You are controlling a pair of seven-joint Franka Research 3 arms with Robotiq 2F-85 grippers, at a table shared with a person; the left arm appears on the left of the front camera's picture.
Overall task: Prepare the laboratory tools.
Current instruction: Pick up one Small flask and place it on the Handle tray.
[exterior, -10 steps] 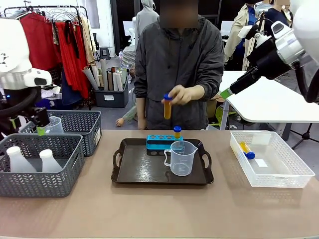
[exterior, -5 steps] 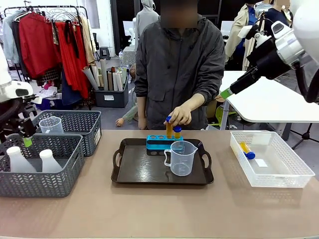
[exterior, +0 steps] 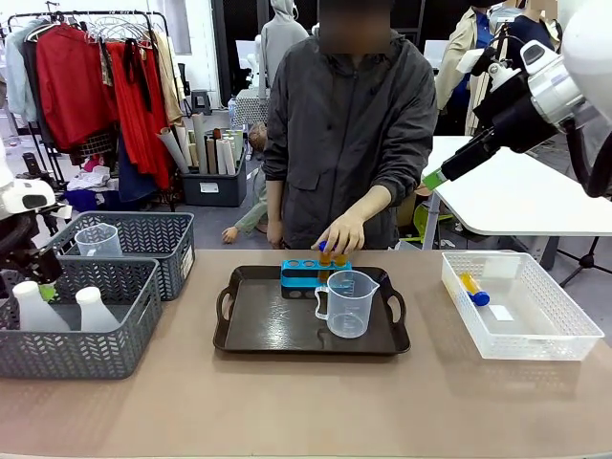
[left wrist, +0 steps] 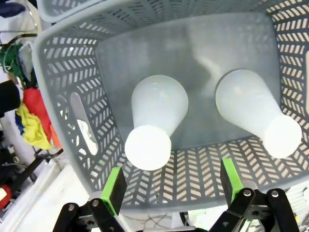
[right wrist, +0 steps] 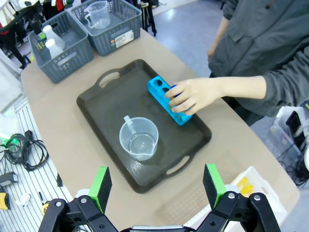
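A person's hand [exterior: 339, 233] rests on top of the orange test tubes [exterior: 332, 259] standing in the small blue rack [exterior: 300, 273] at the back of the dark tray [exterior: 251, 330]. The clear handled beaker [exterior: 346, 303] stands on the tray in front of the rack. Two white conical flasks [left wrist: 155, 123] [left wrist: 256, 113] stand in the front grey basket [left wrist: 72, 72]. My left gripper [left wrist: 171, 186] hangs open just above them, near the left flask. High at the right, my right gripper [right wrist: 157, 186] is open and holds nothing, looking down on the tray [right wrist: 96, 111], beaker [right wrist: 139, 138] and rack [right wrist: 158, 88].
A second grey basket [exterior: 158, 234] behind the first holds another clear beaker [exterior: 99, 239]. A clear plastic bin [exterior: 535, 335] at the right holds one blue-capped test tube [exterior: 472, 290]. The person stands at the far edge of the table, and bare tabletop lies in front of the tray.
The person's hand has lowered a blue-capped test tube into the rack. My left arm has moved down and to the left, over the front basket. The right arm has stayed still.
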